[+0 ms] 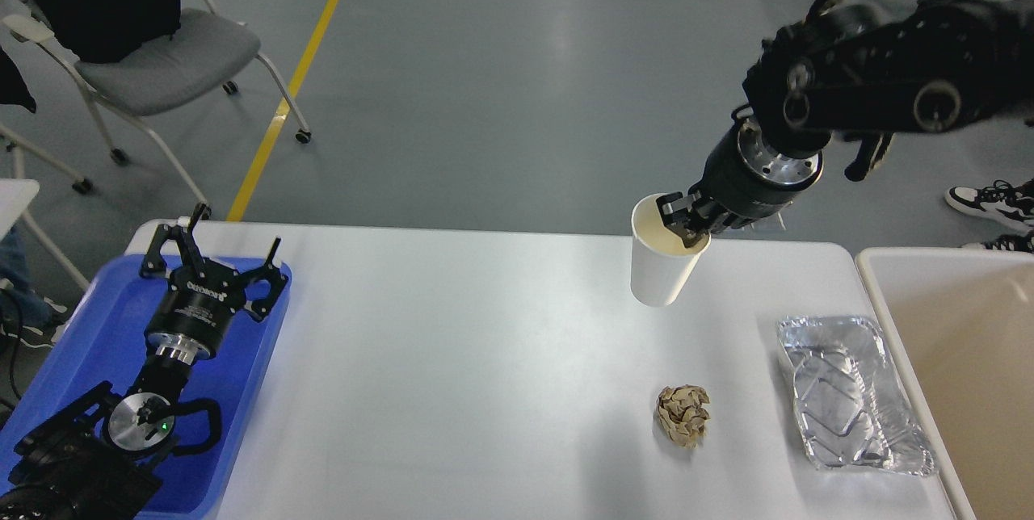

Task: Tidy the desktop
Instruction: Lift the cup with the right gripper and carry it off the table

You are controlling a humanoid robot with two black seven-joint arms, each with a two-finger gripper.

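Observation:
The white desktop (452, 358) fills the lower view. My right gripper (685, 223) is shut on the rim of a white paper cup (658, 270) and holds it lifted above the desktop's far right part. A crumpled brown paper ball (683, 415) lies on the desktop at front right. A crushed foil tray (848, 395) lies to the right of the ball. My left gripper (212, 249) is open and empty, hovering over the far end of the blue tray (81, 342) at the left.
A beige bin with a white rim (953, 342) stands off the desktop's right edge. A grey chair (153, 60) stands on the floor at the far left. A yellow floor line (299, 76) runs behind the desktop.

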